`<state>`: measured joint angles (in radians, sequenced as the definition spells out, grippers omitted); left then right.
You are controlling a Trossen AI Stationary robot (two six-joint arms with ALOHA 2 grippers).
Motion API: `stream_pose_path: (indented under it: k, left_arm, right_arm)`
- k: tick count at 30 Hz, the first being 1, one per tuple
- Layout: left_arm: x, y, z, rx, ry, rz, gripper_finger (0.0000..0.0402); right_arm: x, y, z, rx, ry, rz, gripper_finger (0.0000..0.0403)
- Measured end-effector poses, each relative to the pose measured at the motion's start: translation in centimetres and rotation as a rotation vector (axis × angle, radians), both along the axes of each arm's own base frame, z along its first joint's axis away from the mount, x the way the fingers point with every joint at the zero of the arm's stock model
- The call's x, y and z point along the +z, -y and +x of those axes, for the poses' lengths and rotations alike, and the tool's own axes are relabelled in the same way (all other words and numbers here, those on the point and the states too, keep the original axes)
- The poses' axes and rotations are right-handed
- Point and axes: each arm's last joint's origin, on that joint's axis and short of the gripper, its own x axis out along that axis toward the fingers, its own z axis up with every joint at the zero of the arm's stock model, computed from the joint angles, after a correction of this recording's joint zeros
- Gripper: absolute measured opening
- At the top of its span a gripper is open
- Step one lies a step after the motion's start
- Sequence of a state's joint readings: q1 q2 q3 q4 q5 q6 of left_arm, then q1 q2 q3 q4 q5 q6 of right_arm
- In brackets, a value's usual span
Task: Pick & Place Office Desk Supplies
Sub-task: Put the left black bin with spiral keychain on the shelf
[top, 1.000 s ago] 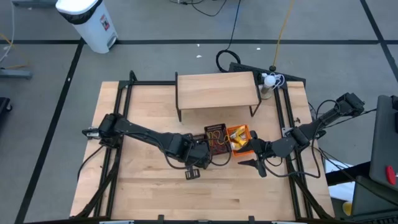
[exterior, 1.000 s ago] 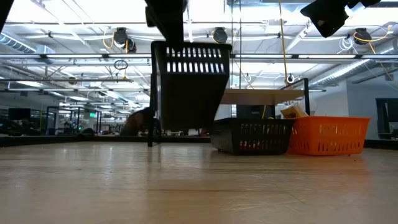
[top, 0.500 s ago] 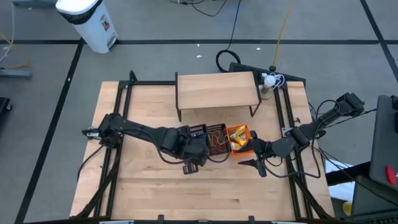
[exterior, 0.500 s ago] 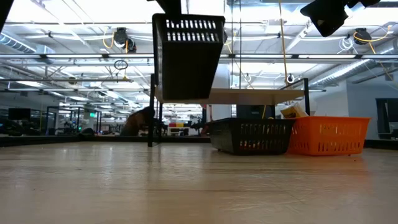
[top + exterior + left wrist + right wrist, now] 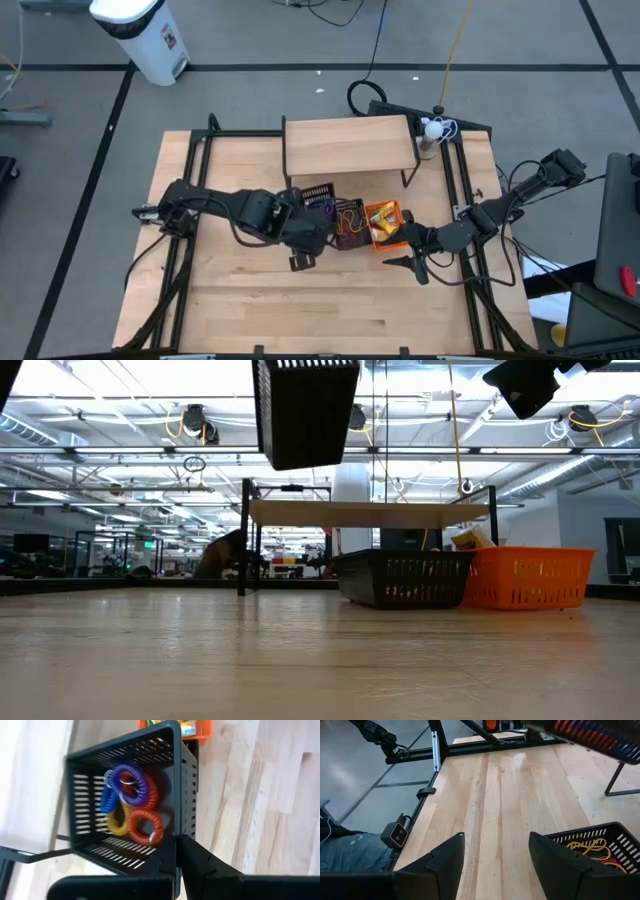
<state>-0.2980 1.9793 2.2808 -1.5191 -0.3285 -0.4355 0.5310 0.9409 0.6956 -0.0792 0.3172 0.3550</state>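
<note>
My left gripper (image 5: pixel 312 222) (image 5: pixel 175 842) is shut on a small black mesh basket (image 5: pixel 318 194) (image 5: pixel 305 410). It holds the basket high above the table. Inside lie blue, purple, red and yellow coil rings (image 5: pixel 131 802). A second black basket (image 5: pixel 348 222) (image 5: pixel 405 578) with yellow and orange elastic loops stands on the table, beside an orange basket (image 5: pixel 385 220) (image 5: pixel 525 577). My right gripper (image 5: pixel 405 262) (image 5: pixel 495 855) hovers open to the right of the orange basket, with nothing between its fingers. My left gripper pinches the basket's rim (image 5: pixel 172 836) near a corner between its two fingers (image 5: pixel 200 865), which slant down from the table's left. The basket is lifted clear of the table. It is tilted, with its open top turned toward the wrist and the rings resting against its lower wall.
A wooden shelf on dark legs (image 5: pixel 348 145) (image 5: pixel 365 512) stands at the table's far side, just behind the baskets. Black frame rails (image 5: pixel 190 200) run along the table's left and right sides. Bare wood (image 5: pixel 330 310) stretches toward the near edge.
My left gripper has risen, staying shut on the small black basket, and has drawn a little toward the far edge. The basket has gone up with it, from just above the table to high over it, and has tipped further.
</note>
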Motion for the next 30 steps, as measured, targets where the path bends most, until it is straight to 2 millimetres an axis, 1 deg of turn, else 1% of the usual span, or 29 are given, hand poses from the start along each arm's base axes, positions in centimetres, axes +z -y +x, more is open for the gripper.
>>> stream_pose_path:
  k: [3, 6, 11, 23, 30]
  left_arm:
    - [0.8, -0.5, -0.1, 0.001, 0.025, 0.013, 0.0004]
    - [1.4, -1.4, -0.2, 0.008, 0.029, 0.022, 0.0004]
    - [1.6, -3.3, 0.0, 0.024, 0.011, 0.040, 0.0004]
    - [1.5, -9.4, 0.6, 0.044, -0.046, 0.075, 0.0004]
    - [1.5, -12.6, 0.5, 0.056, -0.070, 0.102, 0.0004]
  right_arm:
    - [0.0, 0.0, 0.0, 0.000, 0.000, 0.000, 0.0210]
    - [0.0, 0.0, 0.0, 0.000, 0.000, 0.000, 0.0210]
    - [0.0, 0.0, 0.0, 0.000, 0.000, 0.000, 0.0210]
    - [-0.4, -0.2, 0.3, -0.011, -0.025, 0.014, 0.0210]
    - [-0.4, -0.2, 0.3, -0.011, -0.025, 0.013, 0.0210]
